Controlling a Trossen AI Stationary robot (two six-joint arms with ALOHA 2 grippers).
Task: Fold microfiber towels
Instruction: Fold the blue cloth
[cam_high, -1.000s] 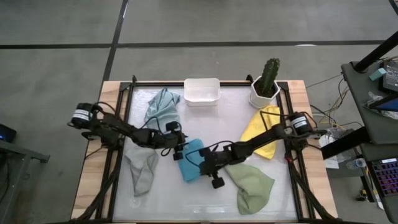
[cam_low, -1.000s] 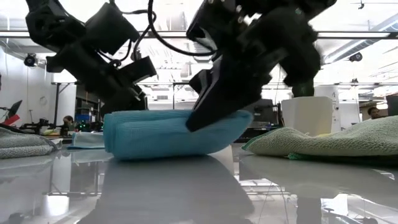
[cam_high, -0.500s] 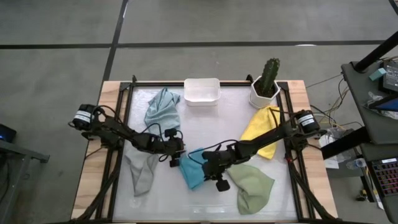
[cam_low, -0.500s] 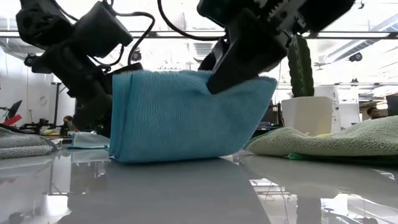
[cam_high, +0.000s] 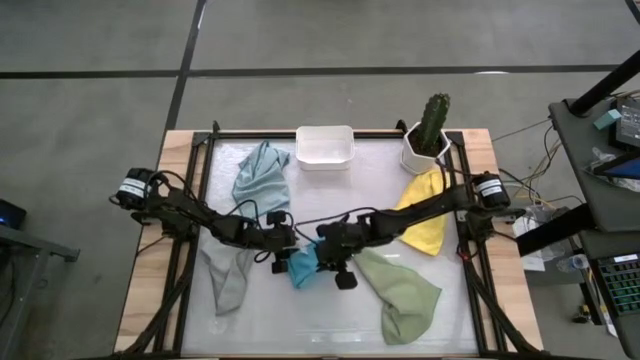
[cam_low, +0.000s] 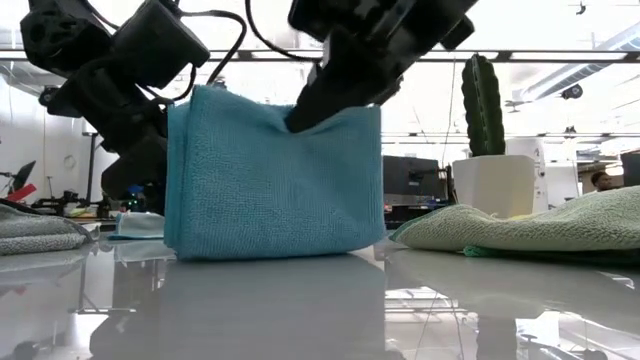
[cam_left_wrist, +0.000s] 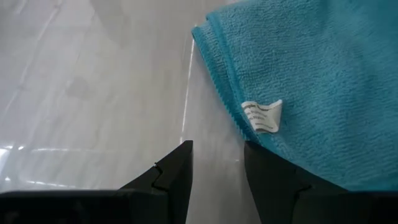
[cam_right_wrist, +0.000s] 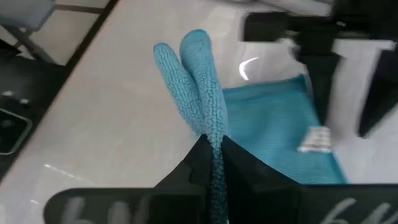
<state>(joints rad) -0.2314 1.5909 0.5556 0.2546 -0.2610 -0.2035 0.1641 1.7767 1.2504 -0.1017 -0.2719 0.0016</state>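
A: Bright blue towel (cam_low: 272, 175) first — where does it sit against the two grippers?

B: At the middle of the table (cam_high: 330, 320), towards its near half, between the two arms. The right gripper (cam_right_wrist: 212, 146) has its fingers pressed together on the doubled edge of the cloth and holds that edge up, so the towel hangs as a curtain with its bottom fold resting on the tabletop.

A: Which way does the cloth run from those fingers?

B: Downward, and sideways to the left — its long axis lies left to right. The lifted edge is at the top; the free layer trails on the surface towards the left arm.

A: And the left gripper (cam_left_wrist: 214, 158)?

B: Just beside the towel's left edge, low at the table. Its fingers are spread with only bare surface between them; the corner with the white label (cam_left_wrist: 263, 116) lies just ahead and to one side of them.

A: So which arm is nearer?

B: The right one already has it. I'd judge that the fold turns on laying that raised edge over leftward, where the left fingers could pin the lower layer.
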